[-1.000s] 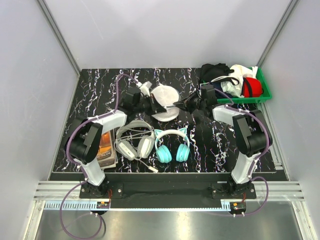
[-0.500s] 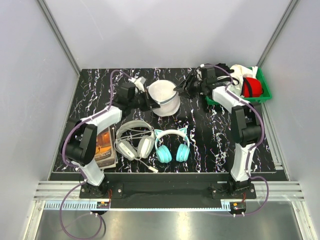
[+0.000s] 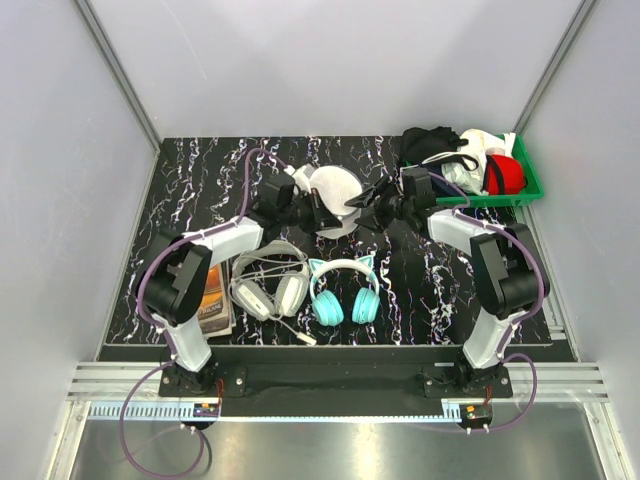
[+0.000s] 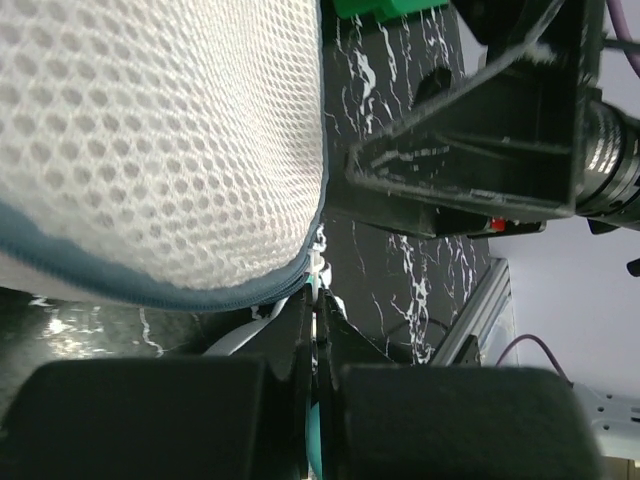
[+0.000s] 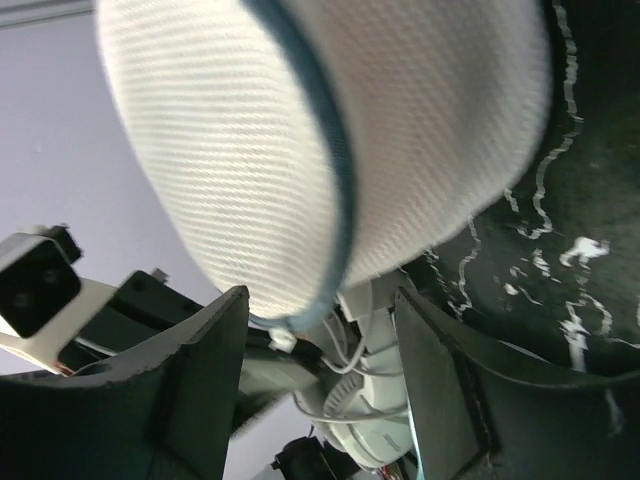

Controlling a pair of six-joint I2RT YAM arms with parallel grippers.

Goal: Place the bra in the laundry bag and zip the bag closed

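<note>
The laundry bag point(image 3: 335, 192), a white mesh dome with a blue-grey zip rim, is held between my two grippers at mid-table. It fills the upper left of the left wrist view point(image 4: 150, 140) and the top of the right wrist view point(image 5: 330, 130). My left gripper point(image 3: 312, 210) is shut point(image 4: 318, 295) on a thin white tab at the bag's zip rim. My right gripper point(image 3: 368, 212) stands open point(image 5: 320, 295) at the bag's right edge, with its fingers either side of the rim and not touching it. The bra shows in no view.
A green bin point(image 3: 530, 185) at the back right holds black, white and red garments. White-grey headphones point(image 3: 268, 285) and teal cat-ear headphones point(image 3: 340, 290) lie in front of the bag. A book point(image 3: 212, 290) lies by the left arm.
My right gripper went from shut to open and let go of the bag's rim. It swung up toward the bin, then came back beside the bag. The left gripper stayed shut.
</note>
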